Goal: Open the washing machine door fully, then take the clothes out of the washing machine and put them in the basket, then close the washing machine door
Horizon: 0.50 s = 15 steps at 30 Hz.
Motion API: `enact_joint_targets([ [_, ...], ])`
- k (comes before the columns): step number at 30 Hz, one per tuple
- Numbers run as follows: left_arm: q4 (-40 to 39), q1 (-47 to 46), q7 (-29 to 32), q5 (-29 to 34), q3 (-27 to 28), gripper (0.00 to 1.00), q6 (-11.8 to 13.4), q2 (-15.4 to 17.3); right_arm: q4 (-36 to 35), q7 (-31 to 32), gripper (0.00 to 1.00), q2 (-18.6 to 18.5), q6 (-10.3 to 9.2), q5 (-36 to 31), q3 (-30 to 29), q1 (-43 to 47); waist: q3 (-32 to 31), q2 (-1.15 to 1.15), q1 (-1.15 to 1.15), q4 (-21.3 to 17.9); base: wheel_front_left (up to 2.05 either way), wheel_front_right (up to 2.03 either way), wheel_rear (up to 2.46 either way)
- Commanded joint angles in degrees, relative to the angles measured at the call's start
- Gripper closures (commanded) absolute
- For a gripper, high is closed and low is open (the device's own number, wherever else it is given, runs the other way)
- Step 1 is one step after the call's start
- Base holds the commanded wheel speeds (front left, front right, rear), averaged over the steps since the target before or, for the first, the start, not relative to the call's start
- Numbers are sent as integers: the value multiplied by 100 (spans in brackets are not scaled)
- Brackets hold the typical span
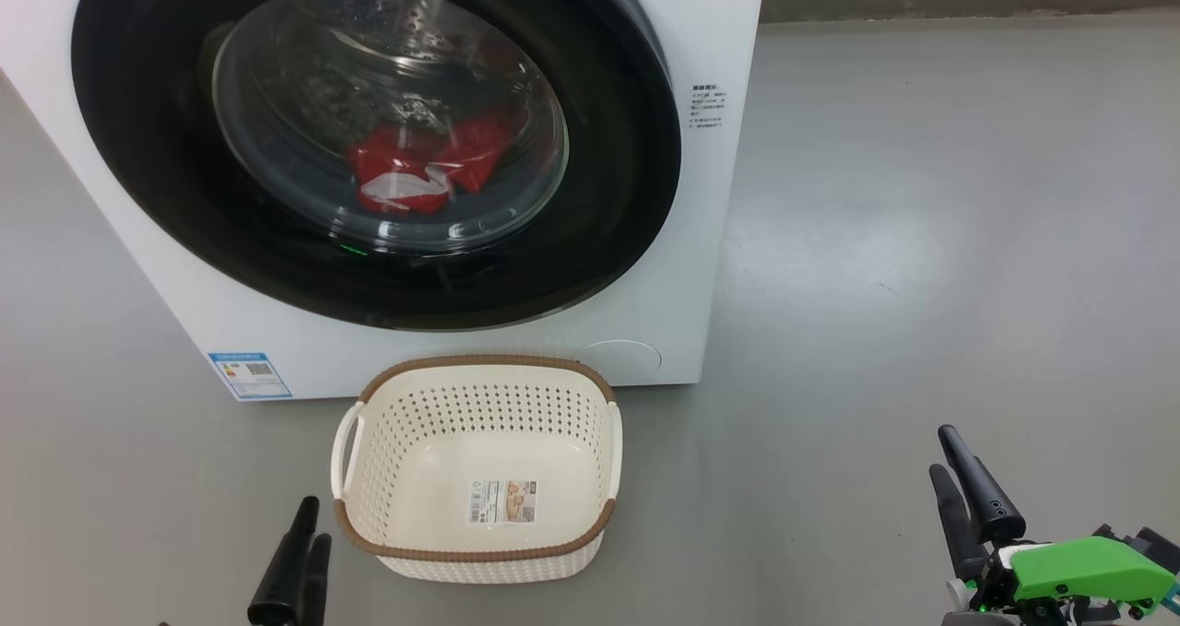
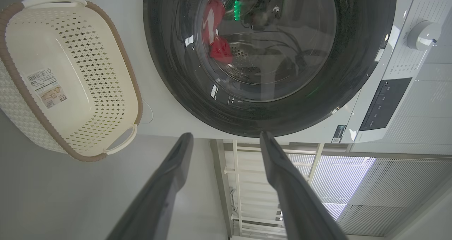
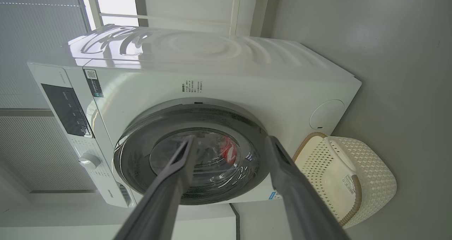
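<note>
The left gripper [image 1: 314,520], long dark fingers spread and empty, hangs left of the cream perforated plastic basket [image 1: 433,423]. Beyond, the round glossy black-rimmed glass door [image 1: 138,147] looks shut over the red fabric clothes [image 1: 415,170]. The right gripper [image 1: 942,451], equally spread, could slip off that smooth rim.

White washing machine [image 1: 323,363], red clothes [image 1: 415,170] — cream, perforated, brown-rimmed basket [image 1: 479,405].

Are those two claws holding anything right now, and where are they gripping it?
Nothing is held. The left gripper and right gripper are both open and empty.
</note>
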Motion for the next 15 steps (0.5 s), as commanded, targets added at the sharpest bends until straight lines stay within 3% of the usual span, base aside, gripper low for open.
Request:
enact_joint_targets([
  [1,-157,-214,-52,46,-14,0,-7,82,-150,-62,0,-48,1,3,54,-288,4,0,0,1,0,0,0],
  [15,-134,-349,-305,473,-201,0,-11,143,-60,-316,0,-103,0,-407,437,-519,9,0,-2,15,0,0,0],
])
